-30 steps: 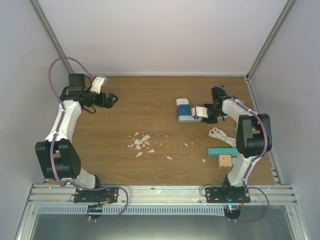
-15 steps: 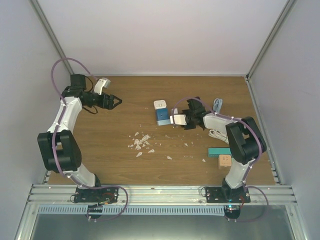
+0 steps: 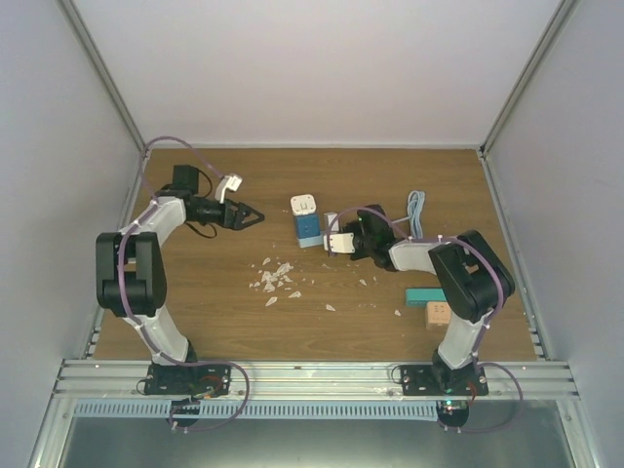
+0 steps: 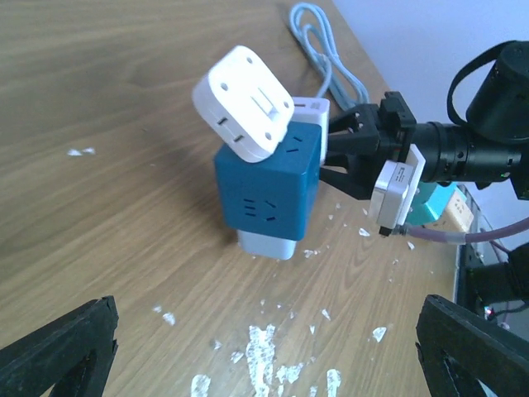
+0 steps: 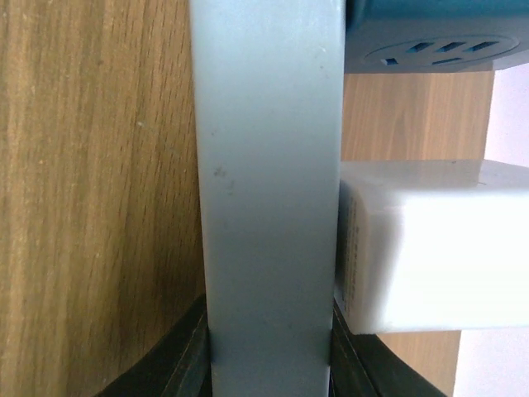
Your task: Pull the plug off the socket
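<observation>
A blue cube socket (image 3: 309, 230) on a grey base (image 4: 266, 245) stands mid-table, and the white plug (image 3: 304, 206) sits tilted on its top. In the left wrist view the plug (image 4: 244, 102) leans over the socket (image 4: 264, 190). My right gripper (image 3: 337, 240) reaches in from the right and is shut on the socket's grey base (image 5: 269, 182), its dark fingers (image 5: 186, 356) pressed on both sides. A white block (image 5: 430, 248) sits against the socket's right side. My left gripper (image 3: 252, 216) is open, left of the socket and apart from it, with nothing between its fingers (image 4: 58, 356).
White chips (image 3: 276, 278) litter the wood in front of the socket. A light-blue cable (image 3: 415, 209) lies behind the right arm. A teal block (image 3: 433, 295) and a wooden block (image 3: 439, 314) lie at the right. Enclosure walls close in the table.
My right gripper has carried the socket and plug leftward toward the table's middle. The left gripper has swung right and forward toward the socket, staying open.
</observation>
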`<action>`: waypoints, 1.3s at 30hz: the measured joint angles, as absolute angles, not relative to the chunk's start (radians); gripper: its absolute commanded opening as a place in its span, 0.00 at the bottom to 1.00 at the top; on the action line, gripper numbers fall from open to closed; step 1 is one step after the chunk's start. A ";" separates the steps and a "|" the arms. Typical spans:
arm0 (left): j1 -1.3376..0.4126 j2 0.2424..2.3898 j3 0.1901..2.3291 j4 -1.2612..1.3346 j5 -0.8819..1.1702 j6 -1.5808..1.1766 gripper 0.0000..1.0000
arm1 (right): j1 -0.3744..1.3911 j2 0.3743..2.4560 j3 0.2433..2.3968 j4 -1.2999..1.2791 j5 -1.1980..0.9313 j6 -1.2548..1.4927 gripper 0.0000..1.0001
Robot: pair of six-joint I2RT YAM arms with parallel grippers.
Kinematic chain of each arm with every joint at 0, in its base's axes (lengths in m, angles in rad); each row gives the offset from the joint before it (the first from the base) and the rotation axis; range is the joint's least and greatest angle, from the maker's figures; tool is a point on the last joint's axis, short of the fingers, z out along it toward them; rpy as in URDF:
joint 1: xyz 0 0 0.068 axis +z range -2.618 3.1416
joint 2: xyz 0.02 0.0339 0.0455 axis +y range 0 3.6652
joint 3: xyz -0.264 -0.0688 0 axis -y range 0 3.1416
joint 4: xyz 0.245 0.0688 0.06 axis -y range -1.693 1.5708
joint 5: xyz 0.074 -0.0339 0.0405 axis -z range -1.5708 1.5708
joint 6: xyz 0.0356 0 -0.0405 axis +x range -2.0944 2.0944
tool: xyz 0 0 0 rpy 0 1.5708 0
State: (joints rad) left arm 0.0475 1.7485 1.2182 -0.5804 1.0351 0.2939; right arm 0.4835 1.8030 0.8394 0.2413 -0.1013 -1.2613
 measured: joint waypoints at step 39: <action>-0.213 2.049 1.244 -0.124 1.104 0.211 0.75 | 0.506 1.818 0.723 0.488 -0.074 -1.285 0.02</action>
State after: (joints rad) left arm -0.2131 2.0487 1.2442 -0.1238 1.1042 0.2108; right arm 0.5064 1.8179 0.7235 0.4877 -0.0742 -1.2846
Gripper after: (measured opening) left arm 0.793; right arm 0.281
